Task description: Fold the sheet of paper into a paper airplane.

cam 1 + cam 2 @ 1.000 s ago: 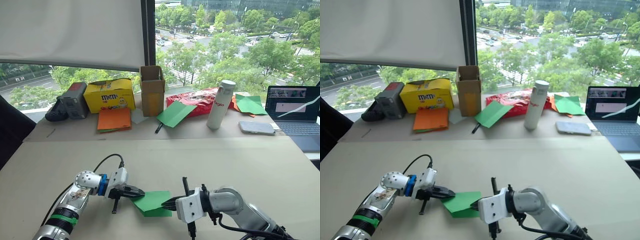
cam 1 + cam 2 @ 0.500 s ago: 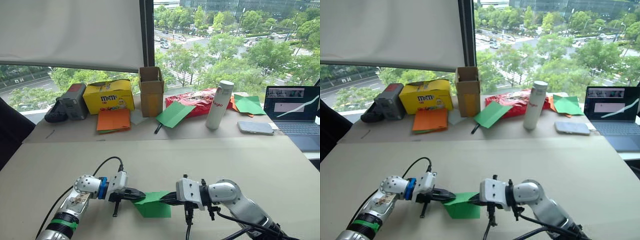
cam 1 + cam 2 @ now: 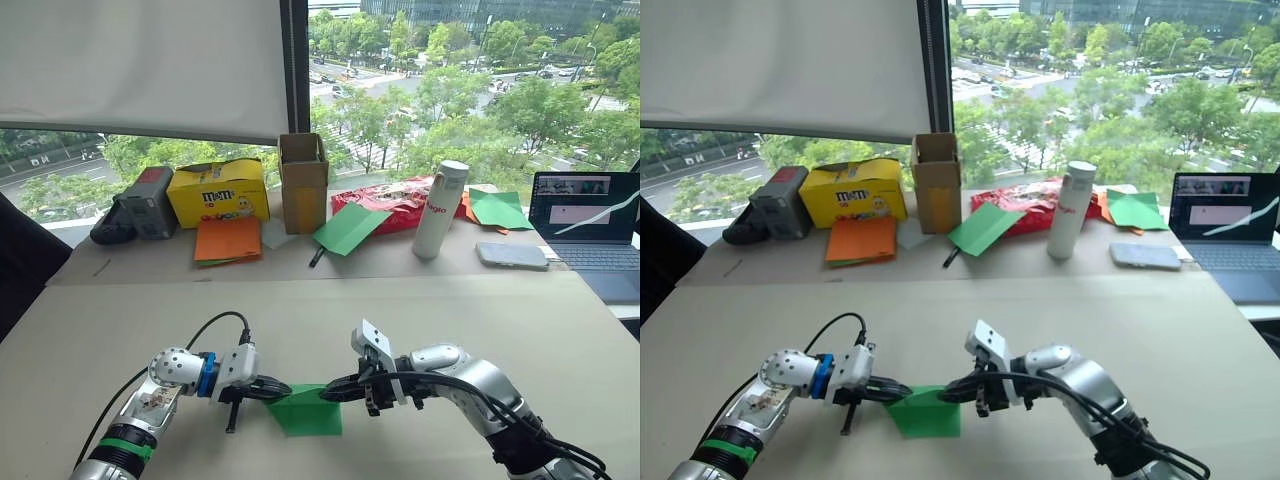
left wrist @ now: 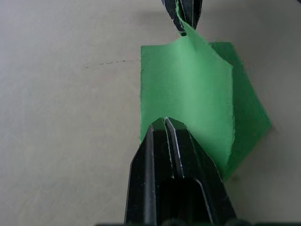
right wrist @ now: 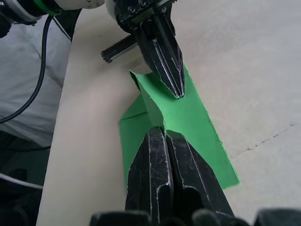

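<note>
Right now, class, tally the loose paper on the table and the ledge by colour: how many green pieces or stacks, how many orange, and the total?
Green: 3 – folded sheet of paper between both grippers, a sheet by the cardboard box, a stack near the laptop.
Orange: 2 – stack before the yellow box, a sheet under the green stack near the laptop.
Total: 5

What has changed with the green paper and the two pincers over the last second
The right pincer has rolled at the wrist, so its camera block now tips upward, and it has lifted its edge of the thin bright green sheet of paper, which now stands up in a tent-like fold. The left pincer stays pressed on top of the sheet, hardly moved. The right pincer keeps its grip; the items along the window ledge are unchanged.
</note>
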### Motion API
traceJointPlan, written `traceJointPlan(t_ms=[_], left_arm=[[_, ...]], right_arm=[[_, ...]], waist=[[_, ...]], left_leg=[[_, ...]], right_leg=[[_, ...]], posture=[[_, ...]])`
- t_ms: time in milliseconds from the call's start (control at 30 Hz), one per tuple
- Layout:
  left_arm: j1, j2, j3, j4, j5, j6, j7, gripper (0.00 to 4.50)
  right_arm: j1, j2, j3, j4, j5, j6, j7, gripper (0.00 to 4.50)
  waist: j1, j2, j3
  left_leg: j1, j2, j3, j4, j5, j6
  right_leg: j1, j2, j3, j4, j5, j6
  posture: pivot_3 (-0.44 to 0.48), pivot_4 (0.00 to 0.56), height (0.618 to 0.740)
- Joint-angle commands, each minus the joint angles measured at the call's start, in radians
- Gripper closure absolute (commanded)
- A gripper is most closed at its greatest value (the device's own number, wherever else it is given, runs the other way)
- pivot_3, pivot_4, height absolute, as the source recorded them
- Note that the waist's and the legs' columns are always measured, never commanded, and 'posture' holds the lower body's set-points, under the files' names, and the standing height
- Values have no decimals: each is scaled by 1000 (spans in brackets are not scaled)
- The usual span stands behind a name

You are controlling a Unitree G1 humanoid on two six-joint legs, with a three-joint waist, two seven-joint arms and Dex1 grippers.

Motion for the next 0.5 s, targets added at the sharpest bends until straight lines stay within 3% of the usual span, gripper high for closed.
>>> traceJointPlan(t_ms=[33, 500], left_arm=[[23, 11, -14, -7, 23, 15, 10, 4483], [24, 12, -11, -18, 18, 23, 25, 4483]], right_arm=[[-29, 16, -36, 21, 36, 46, -16, 4500], [-38, 33, -11, 97, 27, 126, -63, 4500]], waist=[[0, 0, 0], [0, 0, 0]], left_leg=[[0, 0, 0, 0, 0, 0], [-1, 0, 0, 0, 0, 0]], right_leg=[[0, 0, 0, 0, 0, 0], [0, -1, 0, 0, 0, 0]], posture=[[0, 150, 740], [0, 150, 740]])
